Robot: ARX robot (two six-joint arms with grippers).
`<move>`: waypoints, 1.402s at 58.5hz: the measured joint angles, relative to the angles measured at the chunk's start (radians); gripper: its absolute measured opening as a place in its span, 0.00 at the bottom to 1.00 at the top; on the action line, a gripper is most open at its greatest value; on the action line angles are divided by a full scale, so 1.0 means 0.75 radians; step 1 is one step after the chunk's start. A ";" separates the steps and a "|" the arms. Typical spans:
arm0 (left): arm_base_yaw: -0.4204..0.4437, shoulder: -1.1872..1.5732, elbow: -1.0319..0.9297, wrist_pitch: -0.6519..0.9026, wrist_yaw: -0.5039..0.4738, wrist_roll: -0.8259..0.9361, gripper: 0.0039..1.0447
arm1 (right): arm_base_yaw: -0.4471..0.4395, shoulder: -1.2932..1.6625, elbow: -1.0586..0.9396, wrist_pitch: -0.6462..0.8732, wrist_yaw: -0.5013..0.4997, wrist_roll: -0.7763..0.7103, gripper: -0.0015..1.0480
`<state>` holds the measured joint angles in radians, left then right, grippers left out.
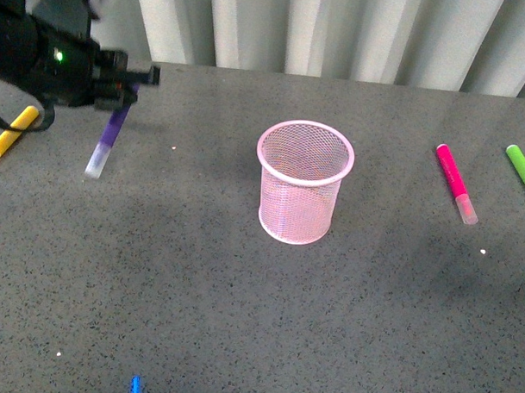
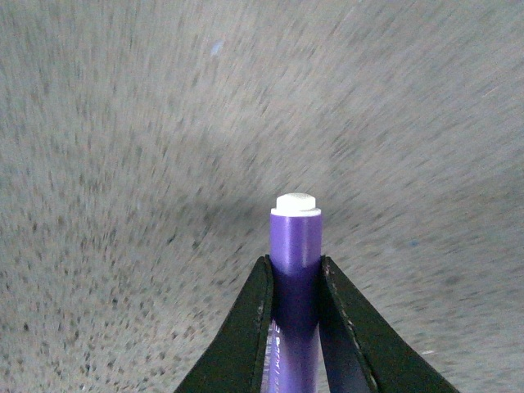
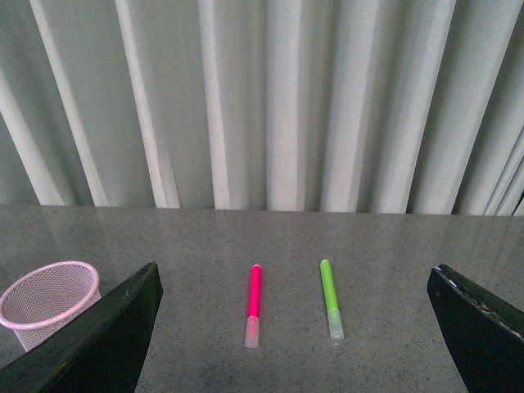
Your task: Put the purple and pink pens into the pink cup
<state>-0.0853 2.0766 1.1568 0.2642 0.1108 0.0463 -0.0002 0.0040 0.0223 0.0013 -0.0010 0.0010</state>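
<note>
Left gripper: clamped on purple pen, held far left of pink cup. Right gripper: spread wide, empty. Pink pen: lying right of cup. Cup: empty; both insertions outstanding.

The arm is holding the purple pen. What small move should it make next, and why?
Probably carry the purple pen over the pink cup: the left tool is shut on it, seemingly off the table, and the cup stands upright and empty.
</note>
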 joint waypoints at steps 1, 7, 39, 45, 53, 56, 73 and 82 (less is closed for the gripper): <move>-0.006 -0.018 -0.014 0.027 0.001 -0.001 0.12 | 0.000 0.000 0.000 0.000 0.000 -0.001 0.93; -0.075 -0.175 -0.126 0.266 0.012 -0.058 0.12 | 0.000 0.000 0.000 0.000 0.000 0.000 0.93; -0.617 -0.145 -0.340 1.139 -0.360 -0.406 0.12 | 0.000 0.000 0.000 0.000 0.000 0.000 0.93; -0.629 -0.119 -0.340 1.163 -0.396 -0.427 0.12 | 0.000 0.000 0.000 0.000 0.001 -0.001 0.93; -0.632 -0.076 -0.340 1.198 -0.445 -0.447 0.12 | 0.000 0.000 0.000 0.000 0.001 0.000 0.93; -0.632 -0.053 -0.340 1.198 -0.453 -0.459 0.12 | 0.000 0.000 0.000 0.000 0.001 -0.001 0.93; -0.626 0.038 -0.342 1.228 -0.455 -0.489 0.12 | 0.000 0.000 0.000 0.000 0.001 -0.001 0.93; -0.625 0.061 -0.353 1.246 -0.453 -0.494 0.12 | 0.000 0.000 0.000 0.000 0.001 0.000 0.93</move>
<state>-0.5537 2.1220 0.8921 1.1984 -0.2291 -0.3241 -0.0002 0.0040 0.0223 0.0013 -0.0006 0.0010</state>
